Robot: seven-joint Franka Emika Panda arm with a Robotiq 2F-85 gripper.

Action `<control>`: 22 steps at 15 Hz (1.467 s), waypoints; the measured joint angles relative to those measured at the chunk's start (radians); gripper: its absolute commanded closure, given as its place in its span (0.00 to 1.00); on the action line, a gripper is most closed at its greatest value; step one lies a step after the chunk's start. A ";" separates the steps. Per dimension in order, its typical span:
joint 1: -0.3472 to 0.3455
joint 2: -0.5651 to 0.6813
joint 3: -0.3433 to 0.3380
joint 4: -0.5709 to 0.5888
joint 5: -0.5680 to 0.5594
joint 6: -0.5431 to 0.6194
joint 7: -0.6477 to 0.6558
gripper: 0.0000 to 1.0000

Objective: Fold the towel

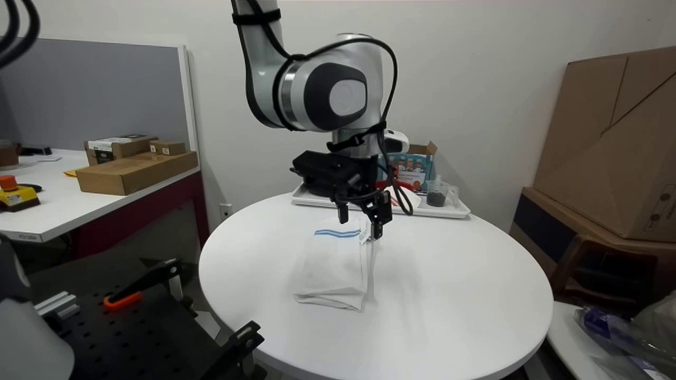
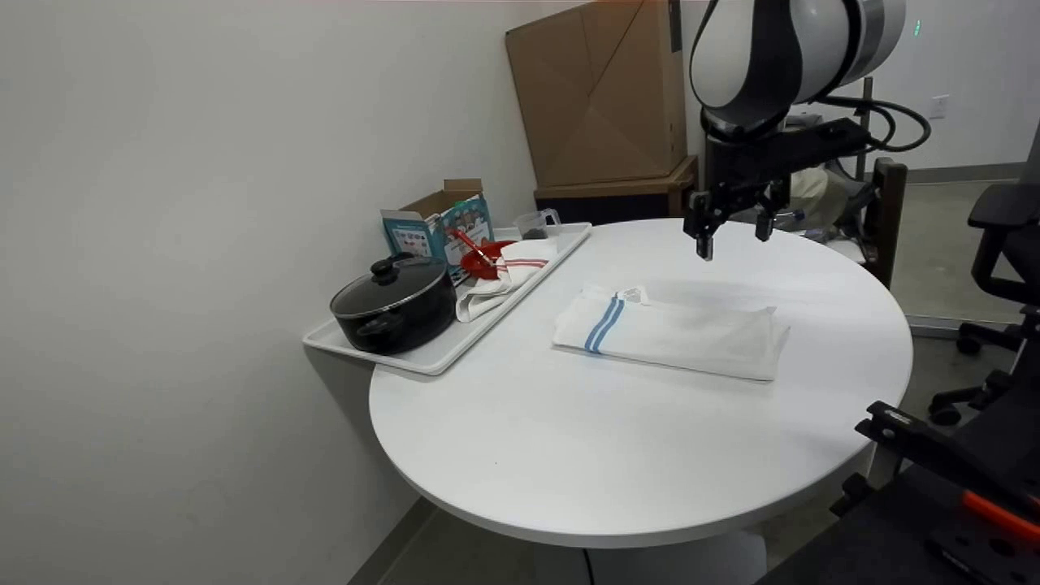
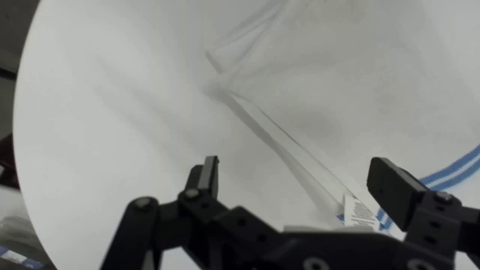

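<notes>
My gripper (image 1: 360,221) hangs, its two fingers (image 3: 390,187) spread, near the tagged edge of one blue-striped white towel (image 2: 686,337), folded on a round table (image 2: 601,439). At the table's edge one tray (image 2: 444,348) holds one lidded black pot (image 2: 398,307), one open blue carton (image 2: 467,229), red kitchenware (image 2: 474,264), one red-striped cloth (image 2: 524,272) and one measuring cup (image 1: 437,196) with dark contents.

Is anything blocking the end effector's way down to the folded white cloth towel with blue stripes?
Nothing visible stands between the open black end effector and the folded white towel in any of the three views. The white rectangular tray lies beyond the towel's striped end, outside that gap.
</notes>
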 measured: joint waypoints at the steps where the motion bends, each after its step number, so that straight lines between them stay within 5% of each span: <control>1: -0.038 -0.023 0.040 -0.010 0.027 0.010 -0.057 0.00; 4: -0.065 -0.067 0.047 -0.031 0.067 0.020 -0.075 0.00; 11: 0.005 -0.008 -0.127 -0.059 0.074 0.020 0.127 0.00; 22: 0.125 0.195 -0.078 -0.027 0.189 0.046 0.243 0.00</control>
